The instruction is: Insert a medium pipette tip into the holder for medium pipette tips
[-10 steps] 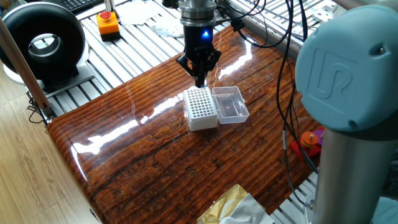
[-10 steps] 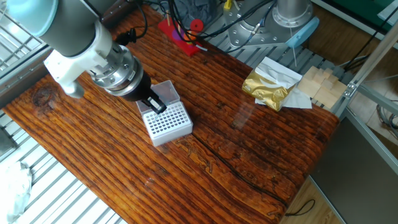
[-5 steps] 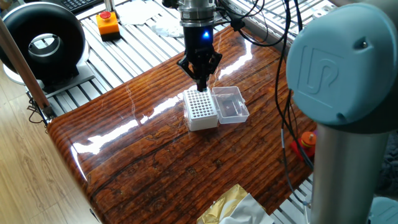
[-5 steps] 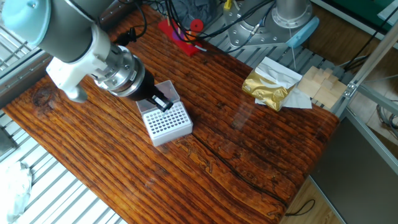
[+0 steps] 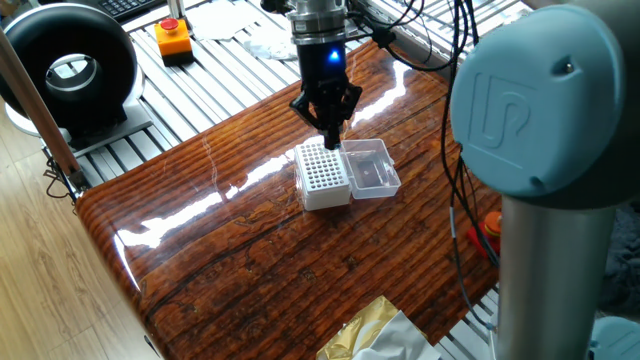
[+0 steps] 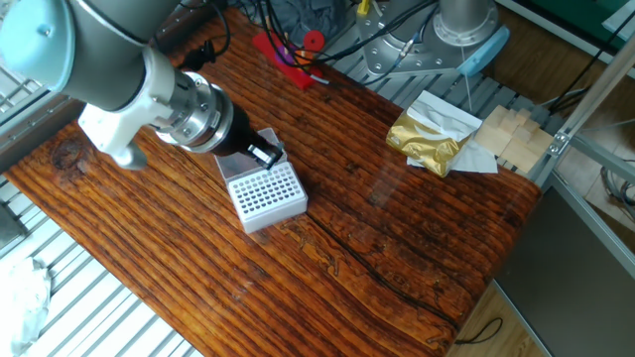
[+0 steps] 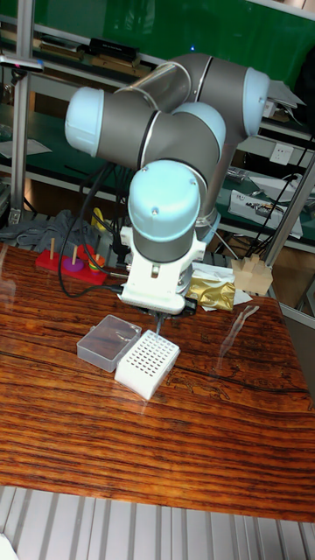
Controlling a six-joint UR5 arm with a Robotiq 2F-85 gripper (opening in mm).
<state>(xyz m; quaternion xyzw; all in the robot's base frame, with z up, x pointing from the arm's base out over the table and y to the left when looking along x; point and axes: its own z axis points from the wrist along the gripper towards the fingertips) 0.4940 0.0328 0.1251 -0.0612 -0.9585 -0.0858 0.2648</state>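
One gripper [image 5: 331, 143], grip unclear, hangs over the white box [image 5: 322, 176] rim beside its lid [image 5: 369, 168], bare table [image 5: 250, 250] around.

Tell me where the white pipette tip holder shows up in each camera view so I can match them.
One fixed view: the holder for medium pipette tips sits just above center, under the gripper.
The other fixed view: left of center.
Tall fixed view: just left of center.
Shared landmark: its clear lid lies open beside it in every view.
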